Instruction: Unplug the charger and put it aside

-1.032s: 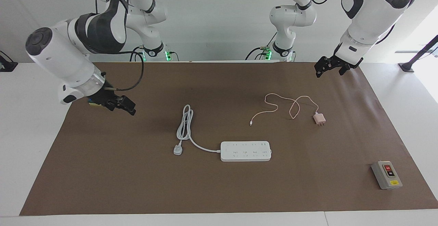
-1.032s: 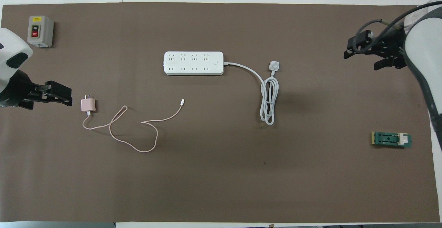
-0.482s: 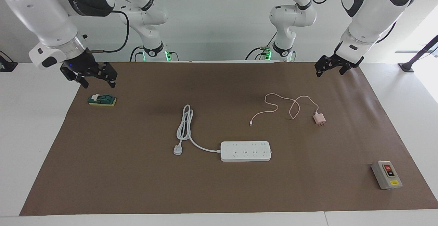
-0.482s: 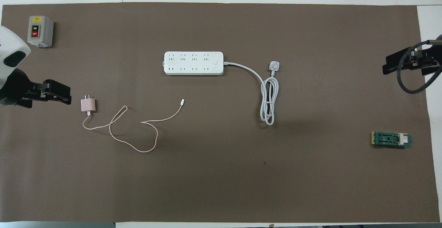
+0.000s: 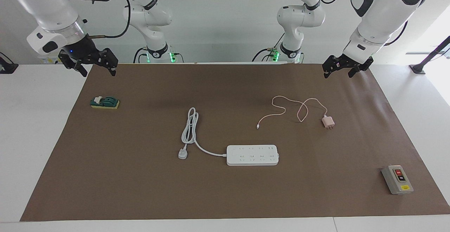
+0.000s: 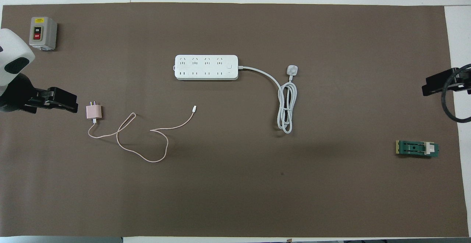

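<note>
Pink charger (image 5: 328, 122) lies unplugged, clear of white power strip (image 5: 252, 155); grey switch box (image 5: 397, 179) lower right. Left gripper (image 5: 340, 69) and right gripper (image 5: 92, 64): fingers apart, empty.

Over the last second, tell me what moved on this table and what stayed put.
The right tool rose from over the mat and drew back toward its base at the mat's edge, clearing the facing view of the green block. The left tool hangs open and barely shifted. The charger, power strip and grey switch box stayed put.
</note>
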{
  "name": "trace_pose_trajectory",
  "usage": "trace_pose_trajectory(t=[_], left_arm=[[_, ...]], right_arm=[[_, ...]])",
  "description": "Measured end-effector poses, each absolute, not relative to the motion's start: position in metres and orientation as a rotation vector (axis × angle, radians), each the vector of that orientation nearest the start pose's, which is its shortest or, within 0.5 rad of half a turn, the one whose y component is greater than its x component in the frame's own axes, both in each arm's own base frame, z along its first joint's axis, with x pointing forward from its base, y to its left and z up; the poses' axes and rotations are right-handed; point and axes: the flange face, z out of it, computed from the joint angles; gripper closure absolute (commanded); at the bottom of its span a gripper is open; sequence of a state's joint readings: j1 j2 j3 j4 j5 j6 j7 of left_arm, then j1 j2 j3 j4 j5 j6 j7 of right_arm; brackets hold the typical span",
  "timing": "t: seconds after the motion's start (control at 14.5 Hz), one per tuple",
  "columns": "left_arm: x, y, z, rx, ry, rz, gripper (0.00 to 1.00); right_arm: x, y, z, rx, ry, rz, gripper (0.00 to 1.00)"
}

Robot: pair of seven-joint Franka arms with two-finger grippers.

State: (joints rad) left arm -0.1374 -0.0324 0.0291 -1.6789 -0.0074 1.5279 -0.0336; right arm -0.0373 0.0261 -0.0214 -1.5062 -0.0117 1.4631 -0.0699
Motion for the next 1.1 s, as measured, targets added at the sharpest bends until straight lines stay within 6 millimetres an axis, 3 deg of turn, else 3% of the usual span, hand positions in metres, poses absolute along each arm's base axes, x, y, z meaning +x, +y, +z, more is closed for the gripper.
trace_pose_trajectory(t=[0.48, 1.1], left_arm=[[0.5343, -0.0598, 0.5894, -3.148, 0.197, 0.167, 0.00], [0.5390, -0.0590, 0.5923, -3.155, 0.132, 0.106, 0.00]], right_arm=[[0.5403, -0.0359, 0.6307, -3.154, -0.010, 0.121, 0.00], [0.5371, -0.0315, 0.6379, -3.157, 0.045, 0.095, 0.00]])
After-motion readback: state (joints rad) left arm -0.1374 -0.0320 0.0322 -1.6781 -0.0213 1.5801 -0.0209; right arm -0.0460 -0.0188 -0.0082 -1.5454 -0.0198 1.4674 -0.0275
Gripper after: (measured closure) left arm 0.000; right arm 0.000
